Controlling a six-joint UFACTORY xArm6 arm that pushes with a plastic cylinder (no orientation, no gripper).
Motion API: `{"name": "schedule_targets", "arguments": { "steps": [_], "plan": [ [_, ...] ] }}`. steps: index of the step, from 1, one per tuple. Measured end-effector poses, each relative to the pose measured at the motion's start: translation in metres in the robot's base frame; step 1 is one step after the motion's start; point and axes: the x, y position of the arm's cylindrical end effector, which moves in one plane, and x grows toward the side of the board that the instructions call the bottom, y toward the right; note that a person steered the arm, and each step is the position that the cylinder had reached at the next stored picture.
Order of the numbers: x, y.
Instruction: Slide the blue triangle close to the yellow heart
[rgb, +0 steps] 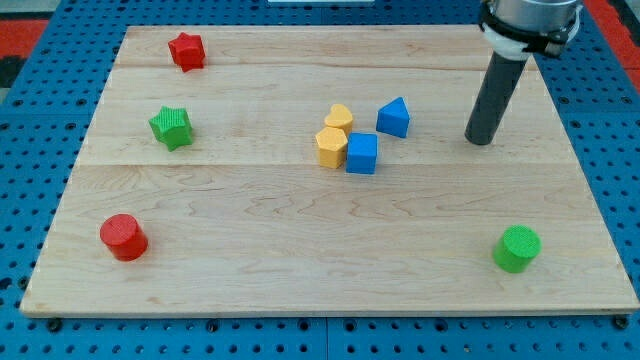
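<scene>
The blue triangle (394, 117) sits near the board's middle, a short gap to the right of the yellow heart (339, 117). A yellow hexagon (331, 147) lies just below the heart, touching a blue cube (362, 154) on its right. My tip (481, 141) rests on the board to the right of the blue triangle, clearly apart from it.
A red star (187, 51) lies at the top left, a green star (172, 127) at the left, a red cylinder (124, 238) at the bottom left and a green cylinder (517, 249) at the bottom right. The wooden board (300, 270) lies on a blue pegboard.
</scene>
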Motion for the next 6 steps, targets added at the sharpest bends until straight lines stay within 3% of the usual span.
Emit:
{"name": "schedule_targets", "arguments": {
  "steps": [1, 2, 4, 6],
  "plan": [
    [-0.027, -0.002],
    [-0.028, -0.002],
    [-0.027, -0.083],
    [-0.031, -0.101]
  ]
}}
